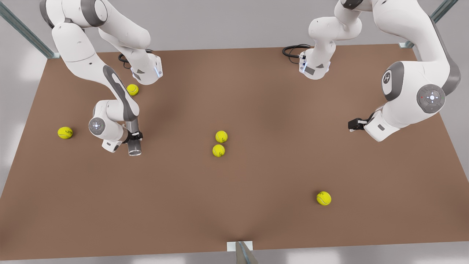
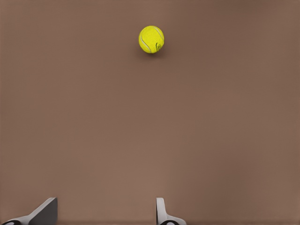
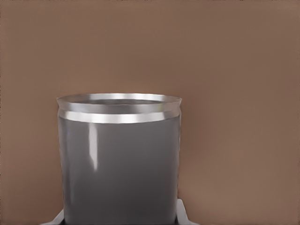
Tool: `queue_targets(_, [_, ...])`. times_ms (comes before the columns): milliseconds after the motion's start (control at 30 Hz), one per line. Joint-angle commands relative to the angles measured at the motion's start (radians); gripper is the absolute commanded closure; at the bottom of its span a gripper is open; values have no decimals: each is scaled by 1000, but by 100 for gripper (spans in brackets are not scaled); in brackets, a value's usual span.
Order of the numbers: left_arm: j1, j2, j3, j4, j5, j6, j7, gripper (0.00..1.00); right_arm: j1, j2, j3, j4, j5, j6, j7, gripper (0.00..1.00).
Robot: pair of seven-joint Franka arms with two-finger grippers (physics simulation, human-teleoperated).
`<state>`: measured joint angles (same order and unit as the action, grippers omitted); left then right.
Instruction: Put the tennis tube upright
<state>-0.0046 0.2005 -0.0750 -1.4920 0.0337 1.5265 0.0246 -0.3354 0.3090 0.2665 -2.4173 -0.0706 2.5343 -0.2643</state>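
Right gripper (image 1: pixel 135 136), left-centre of the front view, clamps the tennis tube (image 1: pixel 134 146); a loose pinch could let it slip or topple. Left gripper (image 1: pixel 352 125) waits at right, fingers spread.

table (image 1: pixel 256 110): brown, matte | floor (image 1: pixel 14 91): pale grey | metal struts (image 1: pixel 25 31) at corners
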Motion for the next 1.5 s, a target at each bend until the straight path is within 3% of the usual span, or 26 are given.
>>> queue_targets(0, [0, -1, 0, -1, 0, 0, 0, 0, 1, -1, -1, 3, -31, -11, 33, 27])
queue_targets(300, [0, -1, 0, 1, 0, 0, 0, 0, 39, -10, 7, 102, -28, -130, 30, 26])
queue_targets(533, [0, -1, 0, -1, 0, -2, -3, 0, 274, -10, 10, 316, -28, -319, 45, 25])
queue_targets(633, [0, -1, 0, -1, 0, -2, -3, 0, 470, 1, 8, 408, -31, -371, 103, 25])
queue_targets(967, [0, -1, 0, 1, 0, -3, -5, 0, 1127, 332, -3, 940, -201, -600, 258, 24])
queue_targets(1100, [0, -1, 0, -1, 0, -2, -3, 0, 1243, 450, -12, 1093, -213, -615, 258, 21])
queue_targets(1133, [0, -1, 0, -1, 0, -2, -3, 0, 1312, 499, -64, 1147, -207, -615, 263, 22])
queue_targets(1300, [0, -1, 0, -1, 0, -3, -5, 0, 1409, 647, -118, 1331, -205, -660, 313, 20])
queue_targets(1333, [0, -1, 0, -1, 0, -3, -3, 0, 1418, 656, -135, 1336, -205, -660, 312, 17])
queue_targets(1367, [0, -1, 0, 1, 0, -3, -3, 0, 1418, 657, -135, 1336, -205, -661, 312, 0])
queue_targets(1467, [0, -1, 0, -1, 0, -3, -3, 0, 1412, 656, -135, 1336, -204, -680, 298, 0])
